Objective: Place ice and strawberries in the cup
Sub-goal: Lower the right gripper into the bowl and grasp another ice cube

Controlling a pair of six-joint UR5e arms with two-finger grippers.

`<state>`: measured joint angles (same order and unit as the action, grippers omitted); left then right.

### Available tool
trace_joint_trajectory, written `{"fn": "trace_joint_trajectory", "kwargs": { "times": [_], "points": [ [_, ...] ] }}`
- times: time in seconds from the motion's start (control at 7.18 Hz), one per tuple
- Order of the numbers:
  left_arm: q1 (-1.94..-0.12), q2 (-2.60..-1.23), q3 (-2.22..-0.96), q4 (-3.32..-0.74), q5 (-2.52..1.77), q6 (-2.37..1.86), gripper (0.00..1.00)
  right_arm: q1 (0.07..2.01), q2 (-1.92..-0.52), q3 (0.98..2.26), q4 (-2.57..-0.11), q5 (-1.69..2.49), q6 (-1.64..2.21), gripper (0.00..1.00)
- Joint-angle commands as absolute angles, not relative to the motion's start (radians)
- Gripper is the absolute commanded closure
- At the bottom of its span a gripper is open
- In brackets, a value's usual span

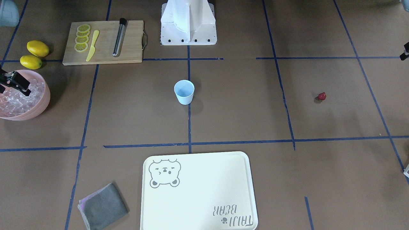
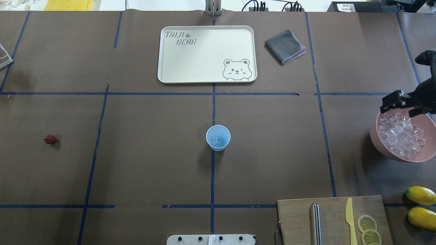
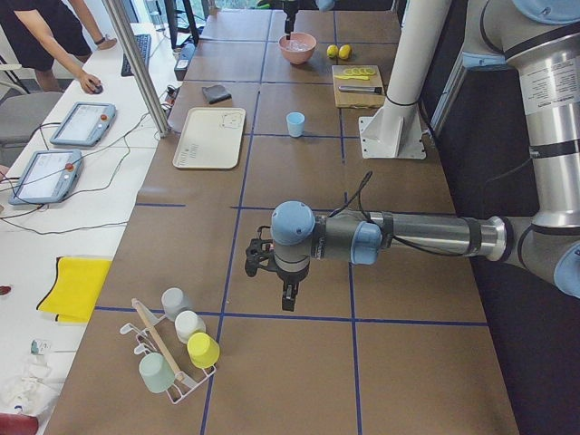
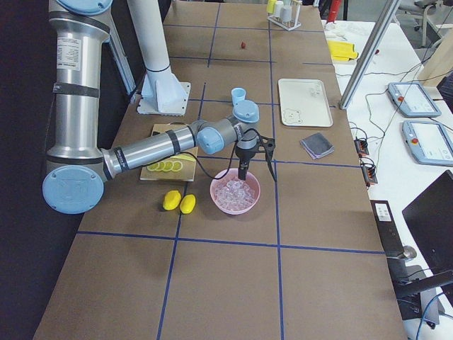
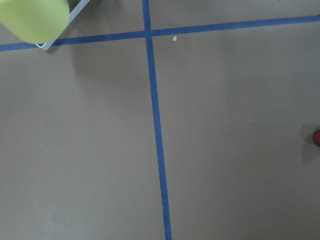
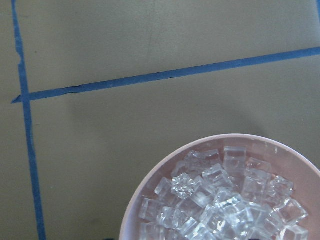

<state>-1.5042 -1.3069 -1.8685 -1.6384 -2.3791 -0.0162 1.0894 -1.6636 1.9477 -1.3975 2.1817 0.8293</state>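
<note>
The pale blue cup [image 2: 218,137] stands upright at the table's middle, with one clear ice cube [image 2: 215,139] inside; it also shows in the front view [image 1: 184,92]. The pink bowl [image 2: 374,132] at the far right holds several ice cubes [image 2: 402,132]. My right gripper [image 2: 402,105] hangs just over the bowl's far rim, pointing down, open and empty. The right wrist view shows the ice [image 6: 220,200] below it. The strawberry [image 2: 49,139] lies alone at the far left. My left gripper [image 3: 285,299] hangs above bare table near it; it is empty, but I cannot tell whether it is open or closed.
A cutting board [image 2: 333,217] with a yellow knife, a metal rod and lemon slices lies near the robot's right side, two lemons [image 2: 420,195] beside it. A cream tray [image 2: 204,54] and a grey cloth [image 2: 284,46] lie at the far side. A cup rack [image 3: 172,353] stands at the left end.
</note>
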Motion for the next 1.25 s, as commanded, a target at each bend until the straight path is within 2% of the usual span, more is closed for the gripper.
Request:
{"fn": "trace_joint_trajectory", "kwargs": {
  "times": [0.0, 1.11],
  "points": [
    [-1.502, -1.307, -1.868, -1.638, -2.379, -0.017, 0.00, 1.086, -1.671, 1.908, -1.397, 2.175, 0.831, 0.09],
    [-1.502, -1.304, -1.870, -1.638, -2.379, -0.015, 0.00, 1.034, -1.671, 1.862, -1.399, 2.218, 0.839, 0.16]
  ]
}}
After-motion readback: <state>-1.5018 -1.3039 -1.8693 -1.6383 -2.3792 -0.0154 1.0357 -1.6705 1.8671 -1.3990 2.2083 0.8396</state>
